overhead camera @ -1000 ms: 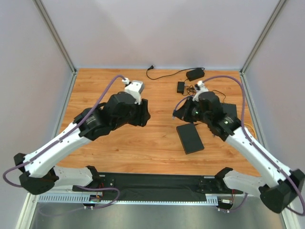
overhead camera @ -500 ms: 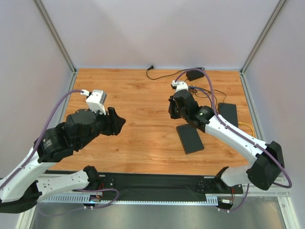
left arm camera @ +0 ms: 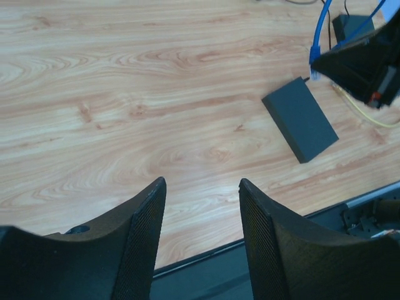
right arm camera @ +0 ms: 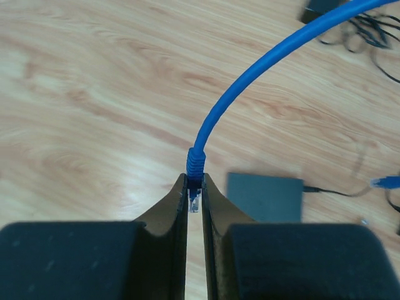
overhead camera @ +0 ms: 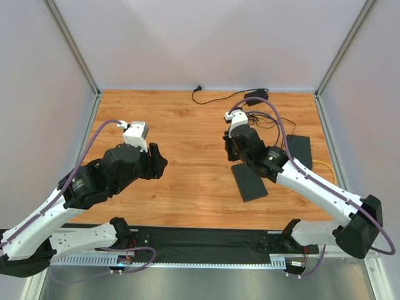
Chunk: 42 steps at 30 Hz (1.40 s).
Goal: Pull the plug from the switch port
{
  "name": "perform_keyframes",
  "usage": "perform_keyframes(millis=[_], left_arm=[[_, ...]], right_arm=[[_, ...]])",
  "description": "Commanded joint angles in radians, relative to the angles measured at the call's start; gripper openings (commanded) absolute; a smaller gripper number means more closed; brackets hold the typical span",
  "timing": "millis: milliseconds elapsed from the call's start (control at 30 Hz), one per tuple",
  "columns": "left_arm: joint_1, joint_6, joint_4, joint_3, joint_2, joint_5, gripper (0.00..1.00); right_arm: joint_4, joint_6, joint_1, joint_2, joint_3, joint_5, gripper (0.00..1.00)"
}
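The switch (overhead camera: 249, 181) is a flat dark oblong box lying on the wooden table right of centre, also seen as the switch (left arm camera: 300, 128) and the switch (right arm camera: 265, 197). My right gripper (overhead camera: 228, 149) hangs just beyond its far end, shut on the clear plug (right arm camera: 195, 200) of a blue cable (right arm camera: 237, 94). The plug (left arm camera: 314, 74) is in the air, apart from the switch. The right gripper (right arm camera: 195, 184) pinches it at the boot. My left gripper (overhead camera: 159, 164) hovers over bare wood to the left, open and empty, its jaws (left arm camera: 201, 181) wide apart.
A squarer black slab (overhead camera: 300, 150) lies to the right with a yellow cable (overhead camera: 323, 167) beside it. A power adapter (overhead camera: 255, 97) and loose black wires sit at the back. Another blue plug (right arm camera: 384, 182) lies on the table. A black mat (overhead camera: 206, 237) runs along the near edge.
My left arm has drawn back from the table's centre toward the left. The right arm has swung off the slab, its wrist shifting left, and the plug has stayed in its jaws throughout.
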State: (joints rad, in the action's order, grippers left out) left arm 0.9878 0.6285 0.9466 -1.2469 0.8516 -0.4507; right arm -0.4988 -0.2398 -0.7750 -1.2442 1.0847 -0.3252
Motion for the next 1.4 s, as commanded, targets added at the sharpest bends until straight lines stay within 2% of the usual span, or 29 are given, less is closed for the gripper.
perform_keyframes(millis=[0,133,333,433,600,767,867,967,1000,1100,1200,1367], left_arm=[[0.002,0.046,0.030,-0.042,-0.057,-0.100,0.58],[0.002,0.063,0.061,-0.042,-0.153,-0.186,0.56],[0.002,0.083,0.063,0.010,-0.324,-0.256,0.54],[0.002,0.088,0.110,-0.014,-0.370,-0.293,0.54],[0.002,0.094,0.213,-0.081,-0.353,-0.313,0.55],[0.002,0.111,0.218,-0.060,-0.364,-0.306,0.55],[0.002,0.114,0.210,-0.046,-0.362,-0.293,0.55],[0.002,0.114,0.205,-0.043,-0.350,-0.284,0.55],[0.002,0.112,0.202,-0.045,-0.347,-0.286,0.55],[0.002,0.108,0.198,-0.049,-0.327,-0.281,0.55],[0.002,0.099,0.185,-0.051,-0.316,-0.276,0.55],[0.002,0.086,0.156,-0.049,-0.293,-0.263,0.55]], right_arm=[[0.026,-0.012,-0.133,-0.046,0.125,-0.012,0.00],[-0.010,-0.021,-0.272,-0.191,0.329,-0.044,0.00],[-0.101,-0.038,-0.326,-0.509,0.576,-0.038,0.00],[-0.132,-0.079,-0.328,-0.656,0.690,0.018,0.00],[-0.207,-0.118,-0.346,-0.920,0.930,0.188,0.00],[-0.153,-0.162,-0.354,-1.064,1.008,0.372,0.00],[-0.136,-0.167,-0.354,-1.119,1.054,0.475,0.01],[-0.153,-0.171,-0.354,-1.150,1.075,0.517,0.08],[-0.156,-0.170,-0.354,-1.150,1.072,0.514,0.22],[-0.155,-0.165,-0.353,-1.117,1.040,0.506,0.40],[-0.141,-0.164,-0.345,-1.075,0.989,0.511,0.50],[-0.116,-0.179,-0.316,-0.922,0.848,0.482,0.52]])
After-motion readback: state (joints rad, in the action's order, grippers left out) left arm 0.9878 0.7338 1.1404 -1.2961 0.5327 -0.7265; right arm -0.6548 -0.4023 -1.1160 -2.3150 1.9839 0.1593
